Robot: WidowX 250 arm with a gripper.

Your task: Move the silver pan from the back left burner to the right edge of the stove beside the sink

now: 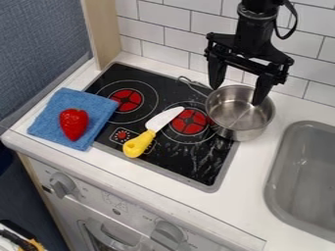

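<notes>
While the black gripper (235,96) hangs at the upper right of the frame, its two fingers spread wide and grasping nothing, a silver metal pot (230,130) sits just below them, straddling the right edge of a black toy stovetop (196,169); near the centre lies a yellow-handled knife (138,144), its white blade slanting to the upper right beside a red burner (190,121); at the left, a red strawberry (74,122) rests on a blue cloth (49,117); at the right edge is a grey sink (282,162).
</notes>
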